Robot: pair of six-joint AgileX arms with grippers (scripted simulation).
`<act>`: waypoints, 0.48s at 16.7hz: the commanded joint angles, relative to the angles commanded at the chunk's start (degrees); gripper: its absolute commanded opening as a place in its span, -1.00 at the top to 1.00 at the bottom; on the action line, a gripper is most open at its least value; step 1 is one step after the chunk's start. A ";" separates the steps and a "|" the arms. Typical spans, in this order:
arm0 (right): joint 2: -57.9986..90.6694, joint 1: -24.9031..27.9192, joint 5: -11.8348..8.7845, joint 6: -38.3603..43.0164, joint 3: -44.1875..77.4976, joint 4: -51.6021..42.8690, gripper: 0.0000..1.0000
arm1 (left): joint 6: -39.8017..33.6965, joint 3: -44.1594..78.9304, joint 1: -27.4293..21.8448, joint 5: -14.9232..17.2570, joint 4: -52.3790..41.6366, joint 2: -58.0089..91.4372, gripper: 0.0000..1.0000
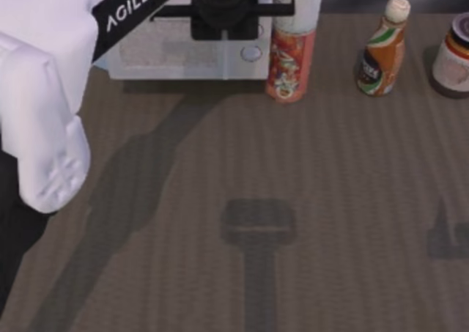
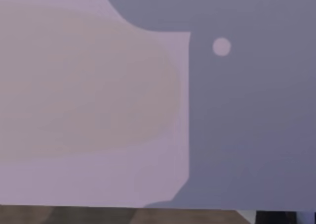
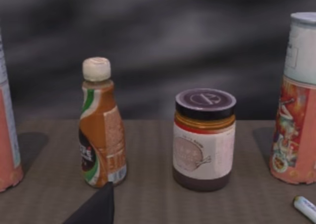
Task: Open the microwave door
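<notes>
Left gripper sits over the microwave at the table's far edge; finger state: cannot tell. Its arm reads "AGILE". Left wrist view alone shows the microwave door close up beside a panel with one round knob. Right of the gripper: chip can, sauce bottle, jar; their labels are unreadable. Right gripper: only a finger tip seen.

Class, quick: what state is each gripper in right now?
Left gripper, at the microwave: cannot be told.
Right gripper: only a finger tip in view, cannot be told.
</notes>
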 joint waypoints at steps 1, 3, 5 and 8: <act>0.00 0.00 0.00 0.00 0.00 0.00 -1.00 | 0.00 0.00 0.00 0.00 0.00 0.00 1.00; 0.00 0.00 0.00 0.00 0.00 0.00 -1.00 | 0.00 0.00 0.00 0.00 0.00 0.00 1.00; 0.00 0.00 0.00 0.00 0.00 0.00 -1.00 | -0.18 -2.56 -1.26 0.28 -0.09 -1.51 1.00; 0.00 0.00 0.00 0.00 0.00 0.00 -1.00 | -0.47 -6.70 -1.28 -0.38 1.98 -4.00 1.00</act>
